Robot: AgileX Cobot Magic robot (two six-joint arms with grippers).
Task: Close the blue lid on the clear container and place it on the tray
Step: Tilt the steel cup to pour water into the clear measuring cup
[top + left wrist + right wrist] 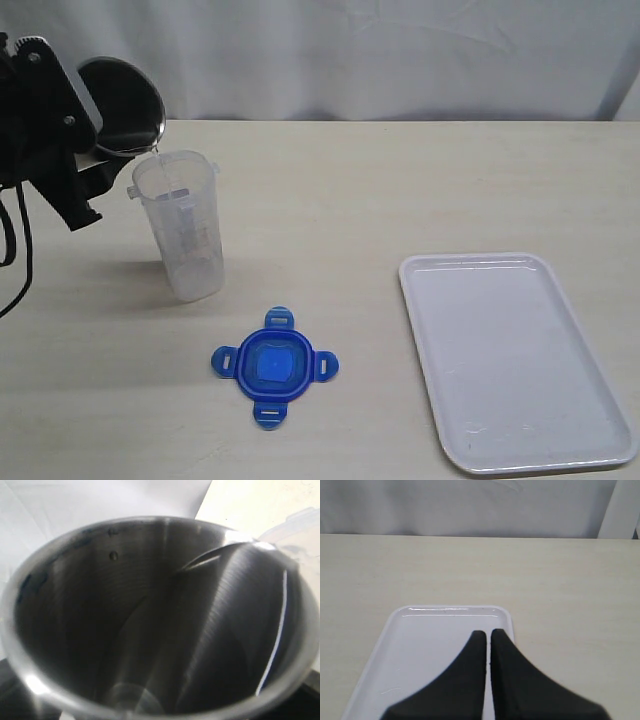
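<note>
The clear container (185, 235) stands upright and open on the table, left of centre. In front of it the blue lid (274, 366) lies flat with its four tabs spread out. My left gripper (88, 160) is shut on a grey steel cup (122, 105), tilted so its rim hangs just over the container's back rim. In the left wrist view the cup's inside (150, 620) fills the frame, and the container's rim (295, 522) peeks past it. My right gripper (488, 632) is shut and empty short of the white tray (420, 645), and out of the exterior view.
The tray (520, 360) lies empty at the front right of the table. A white cloth backdrop (380, 50) closes off the far edge. Bare tabletop (330, 210) lies between the container and the tray.
</note>
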